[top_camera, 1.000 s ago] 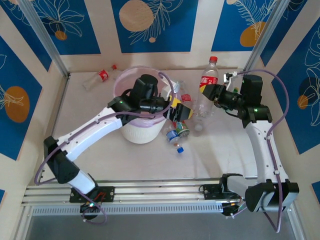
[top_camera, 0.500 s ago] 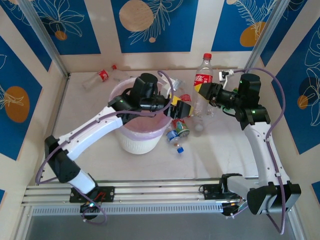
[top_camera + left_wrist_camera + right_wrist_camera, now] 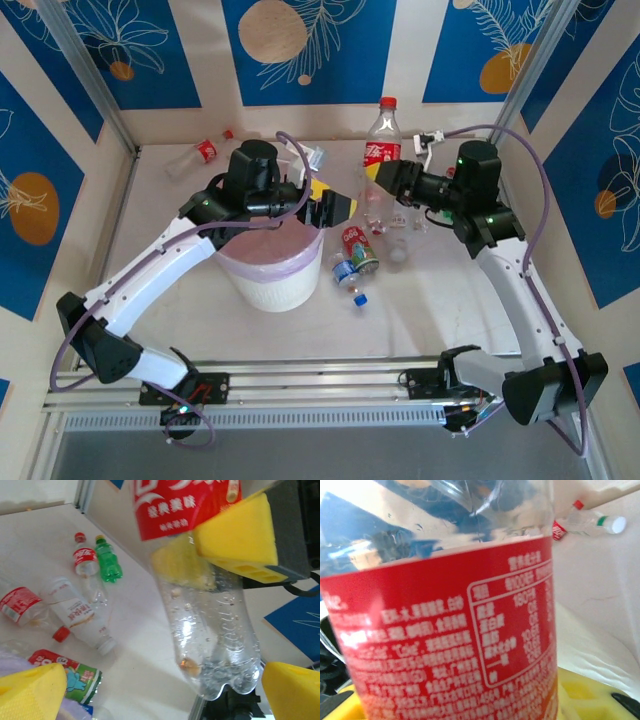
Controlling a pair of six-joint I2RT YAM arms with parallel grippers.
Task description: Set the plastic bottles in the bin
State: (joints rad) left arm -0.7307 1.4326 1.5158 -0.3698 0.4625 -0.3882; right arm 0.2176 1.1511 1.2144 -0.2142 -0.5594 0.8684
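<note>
Since a second ago the right arm has swung its load leftward along the far edge of the table (image 3: 430, 310) to a spot just right of the bin (image 3: 262, 285), while the left arm has drawn back so that its wrist hangs over the bin's far rim. At this moment the right gripper (image 3: 385, 178) is clamped on a large clear bottle (image 3: 378, 150) with a red label and red cap (the left wrist view shows a yellow pad pressed to its wall at the label's lower edge). That bottle stands roughly upright, and its base looks lifted off the table. The left gripper (image 3: 330, 200) has its jaws spread wide with nothing between them, and it points at the held bottle from beside the bin's right rim. The bin stands left of the table's middle, a pinkish liner folded over its white wall. Just right of it lie a small red drink can and a blue-labelled small bottle (image 3: 345, 270), with a loose blue cap (image 3: 360, 298) closer to the near edge. A few more clear bottles (image 3: 400, 235) lie under the right arm, among them a green bottle (image 3: 108, 560) beside a red-capped one. Another bottle, the corner bottle (image 3: 203, 153), lies on its side in the far left corner.
</note>
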